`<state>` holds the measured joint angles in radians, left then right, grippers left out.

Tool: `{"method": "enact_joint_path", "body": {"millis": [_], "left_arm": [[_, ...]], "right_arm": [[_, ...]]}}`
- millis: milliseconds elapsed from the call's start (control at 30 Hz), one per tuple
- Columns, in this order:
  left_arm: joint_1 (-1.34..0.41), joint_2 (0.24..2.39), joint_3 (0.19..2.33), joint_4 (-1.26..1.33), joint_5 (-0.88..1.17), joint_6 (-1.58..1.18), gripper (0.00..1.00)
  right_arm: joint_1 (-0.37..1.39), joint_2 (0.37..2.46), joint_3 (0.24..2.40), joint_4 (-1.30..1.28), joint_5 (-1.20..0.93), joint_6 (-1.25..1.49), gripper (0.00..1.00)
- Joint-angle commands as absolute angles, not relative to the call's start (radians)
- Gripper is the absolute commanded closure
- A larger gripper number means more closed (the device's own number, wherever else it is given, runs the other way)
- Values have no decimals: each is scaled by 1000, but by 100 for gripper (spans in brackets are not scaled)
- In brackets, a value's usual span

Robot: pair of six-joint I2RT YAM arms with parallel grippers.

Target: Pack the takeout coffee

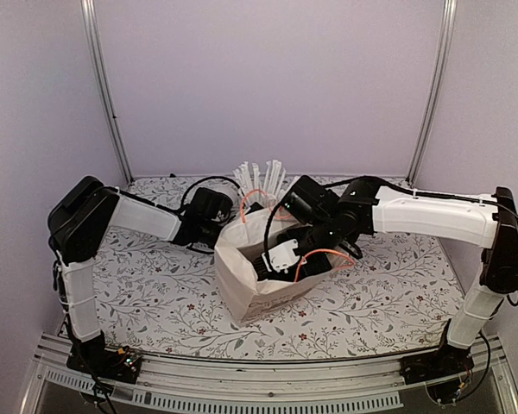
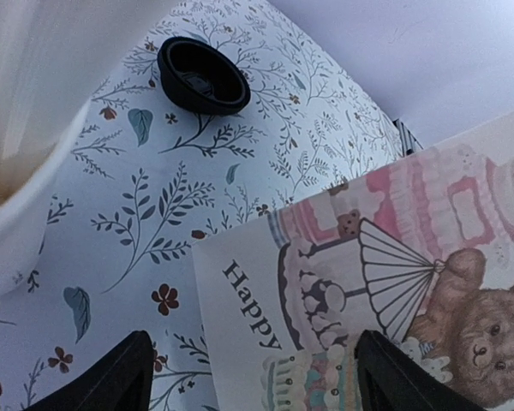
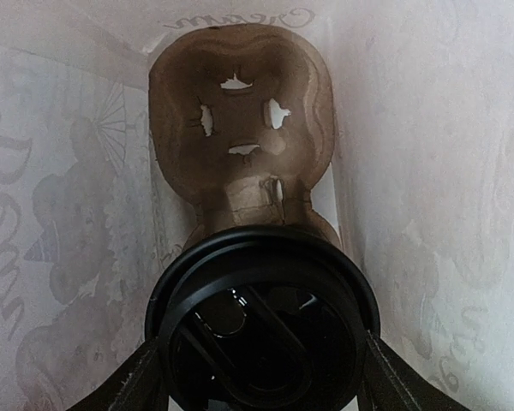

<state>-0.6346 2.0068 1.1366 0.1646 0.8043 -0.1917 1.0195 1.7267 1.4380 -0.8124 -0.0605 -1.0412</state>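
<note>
Right gripper (image 3: 261,381) reaches inside the bag (image 1: 250,297), fingers clamped on the lidded cup (image 3: 261,330), close by the pulp carrier (image 3: 240,128). Left gripper (image 2: 257,385) is spread wide outside, with the bag's printed face between its fingers.

Both arms are the same build. On our left arm (image 1: 79,293) and right arm (image 1: 432,216) we see white link shells, boxy with rounded edges, between black joint housings (image 1: 82,216). A thin black cable (image 1: 198,183) loops from the left forearm to its wrist, and another runs along the top of the right upper link. There are bands around the left lower link, possibly ties. The bases are black with small boards and loose coloured wires (image 1: 121,358). We see a small green light on the right wrist housing (image 1: 287,207). The left gripper (image 2: 261,385) has matte black fingers (image 2: 120,377) that taper to wedges. The right gripper (image 3: 261,381) has the same shape, and its fingers (image 3: 128,385) are matte black too. We can't make out any screws or markings.
</note>
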Motion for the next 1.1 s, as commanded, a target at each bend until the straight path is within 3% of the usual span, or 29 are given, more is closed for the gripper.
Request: {"method": "enact_joint_path", "body": {"millis": [0,433,1067], "left_arm": [[-639,1956,1099,175,819,-189,16],[-638,1883,1032,164,810,-182,16],[-624,1670,981,66,729,-174,16]], "right_arm": [[1017,1778,1478,-958,-141,-1006,65],[1017,1834,1582,-1103,-270,-981,62],[973,1941,1579,-1092,-286,-982,61]]}}
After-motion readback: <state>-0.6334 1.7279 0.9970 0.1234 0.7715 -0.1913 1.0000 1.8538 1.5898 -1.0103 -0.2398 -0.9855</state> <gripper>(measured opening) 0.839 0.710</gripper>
